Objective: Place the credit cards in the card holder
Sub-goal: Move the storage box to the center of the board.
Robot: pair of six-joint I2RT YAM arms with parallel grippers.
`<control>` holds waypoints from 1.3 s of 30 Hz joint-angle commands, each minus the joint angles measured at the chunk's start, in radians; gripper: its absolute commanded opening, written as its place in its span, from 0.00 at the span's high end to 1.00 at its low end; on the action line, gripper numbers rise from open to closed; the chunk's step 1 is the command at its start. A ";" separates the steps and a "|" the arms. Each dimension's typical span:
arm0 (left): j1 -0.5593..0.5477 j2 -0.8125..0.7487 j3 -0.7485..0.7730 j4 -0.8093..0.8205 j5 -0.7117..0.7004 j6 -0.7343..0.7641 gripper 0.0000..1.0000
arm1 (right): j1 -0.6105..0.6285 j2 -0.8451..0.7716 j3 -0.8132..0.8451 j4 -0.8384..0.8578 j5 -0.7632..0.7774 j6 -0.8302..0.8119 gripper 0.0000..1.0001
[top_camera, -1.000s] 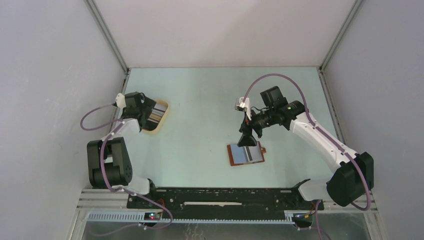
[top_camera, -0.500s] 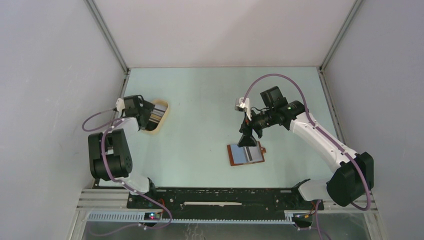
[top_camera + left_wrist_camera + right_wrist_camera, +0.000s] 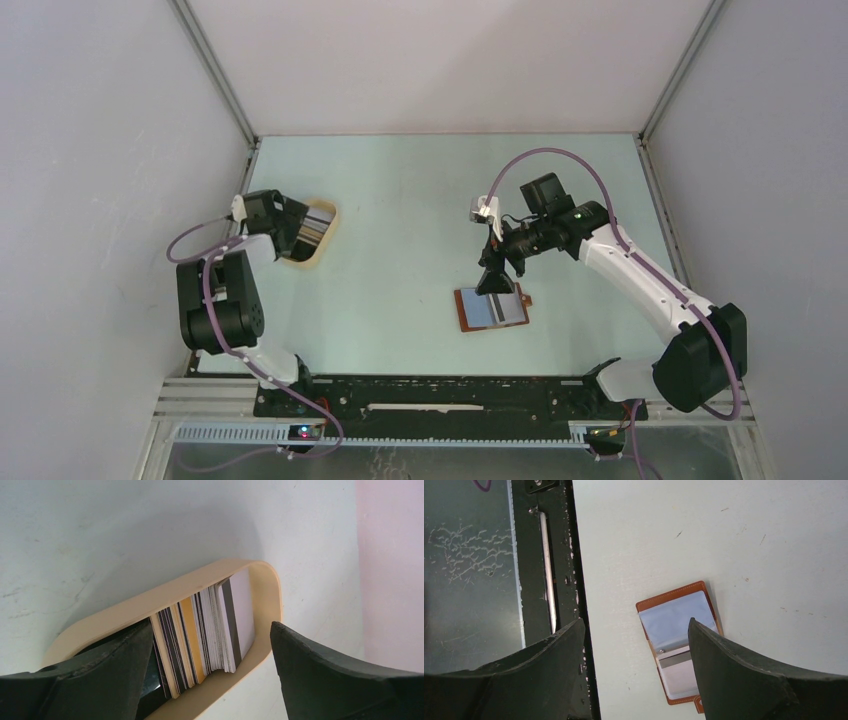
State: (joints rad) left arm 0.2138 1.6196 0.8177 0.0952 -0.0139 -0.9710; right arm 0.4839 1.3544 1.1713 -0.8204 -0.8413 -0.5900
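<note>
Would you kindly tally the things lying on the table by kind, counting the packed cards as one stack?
card holder: 1
oval tan tray: 1
stack of credit cards: 1 (standing in the tray, too tightly packed to count singly)
Total: 3

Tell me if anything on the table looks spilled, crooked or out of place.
Nothing stands out. The credit cards stand on edge in a tidy row inside the tan tray, none spilled. The card holder lies open and flat on the table, only slightly skewed.
</note>
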 commanded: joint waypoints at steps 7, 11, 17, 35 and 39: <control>0.016 0.019 -0.048 0.097 0.086 -0.020 0.08 | -0.004 -0.001 0.004 -0.008 -0.025 -0.017 0.15; 0.018 0.013 -0.071 0.166 0.124 -0.014 0.09 | -0.005 -0.003 0.004 -0.008 -0.027 -0.017 0.15; 0.026 -0.009 -0.124 0.281 0.171 -0.020 0.12 | -0.005 -0.009 0.004 -0.007 -0.030 -0.018 0.15; 0.046 -0.035 -0.220 0.497 0.247 -0.049 0.18 | -0.005 -0.014 0.004 -0.012 -0.036 -0.023 0.15; 0.049 -0.018 -0.222 0.532 0.272 -0.059 0.21 | -0.006 -0.014 0.004 -0.014 -0.038 -0.026 0.15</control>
State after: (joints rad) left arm 0.2604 1.6203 0.6075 0.5201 0.1860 -0.9997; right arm 0.4835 1.3544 1.1713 -0.8284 -0.8555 -0.5999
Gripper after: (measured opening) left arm 0.809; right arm 0.845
